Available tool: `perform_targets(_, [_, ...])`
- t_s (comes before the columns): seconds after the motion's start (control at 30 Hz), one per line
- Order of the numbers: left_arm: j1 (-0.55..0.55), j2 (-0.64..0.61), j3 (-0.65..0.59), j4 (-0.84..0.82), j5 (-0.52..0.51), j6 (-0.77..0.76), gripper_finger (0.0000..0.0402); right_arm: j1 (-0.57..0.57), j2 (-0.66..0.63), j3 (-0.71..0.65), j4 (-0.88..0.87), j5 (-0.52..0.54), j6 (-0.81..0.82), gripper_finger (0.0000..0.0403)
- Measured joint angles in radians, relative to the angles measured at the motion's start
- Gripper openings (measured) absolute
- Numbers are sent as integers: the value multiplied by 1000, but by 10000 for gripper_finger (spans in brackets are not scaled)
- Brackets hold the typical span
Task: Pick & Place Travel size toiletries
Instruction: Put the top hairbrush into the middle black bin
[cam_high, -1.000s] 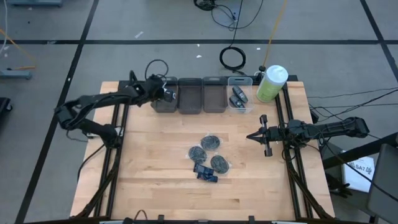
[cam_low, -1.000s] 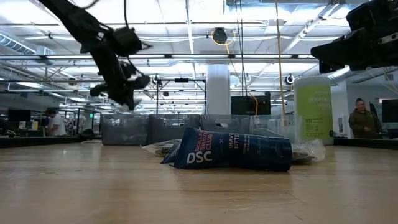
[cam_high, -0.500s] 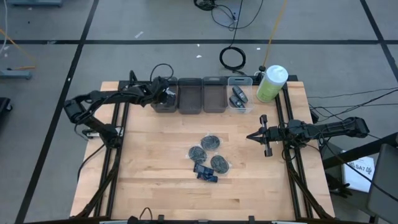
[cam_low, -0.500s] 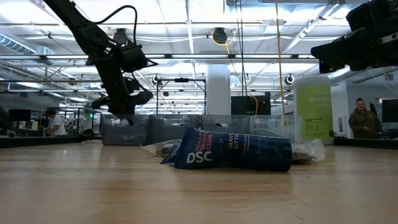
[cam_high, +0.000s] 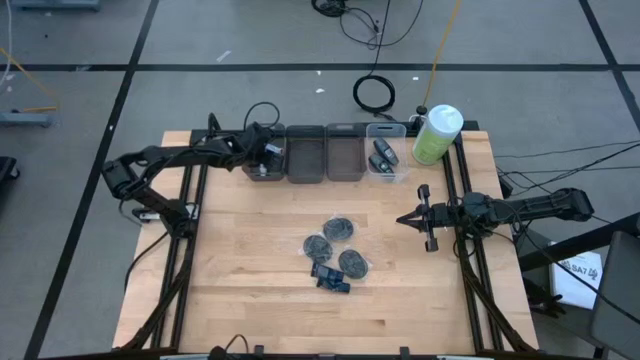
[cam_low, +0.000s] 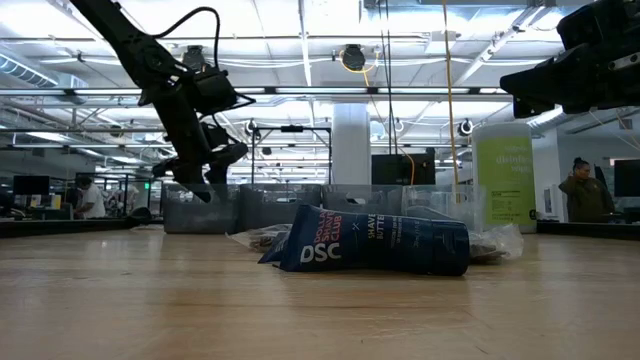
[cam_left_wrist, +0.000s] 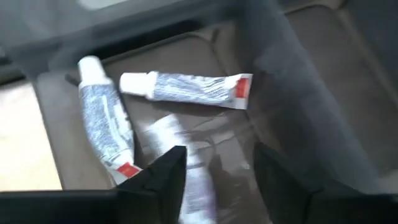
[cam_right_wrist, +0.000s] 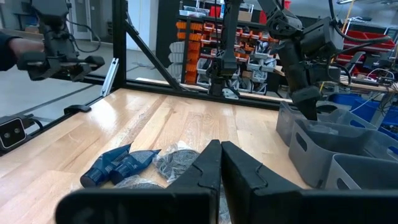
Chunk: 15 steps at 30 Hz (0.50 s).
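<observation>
Hovering over the far-left bin, the left end effector is released above white-and-blue tubes. Right end effector waits clenched, empty, at the bench's right.

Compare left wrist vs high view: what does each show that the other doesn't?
Left wrist only: inside the leftmost bin, two white-and-blue tubes lying flat, and a third, blurred one between the open fingers of the left gripper.

High only: the discs and dark blue packets mid-table, the other three bins, the green bottle, and the right gripper, shut, waiting at the table's right.

Both: the left gripper over the leftmost bin.
</observation>
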Motion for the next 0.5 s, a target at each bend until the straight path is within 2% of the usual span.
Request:
perform_targets(0.13, [0,-59,2,-5,93,42,219,0,0,0,0,0,0,4])
perform_targets(0.27, [-30,-154,4,-22,190,50,229,0,0,0,0,0,3,4])
perform_targets(0.33, [-67,-211,4,-49,189,87,227,0,0,0,0,0,17,4])
perform_targets(0.5, [-204,-372,-19,-44,114,125,215,0,0,0,-15,0,48,4])
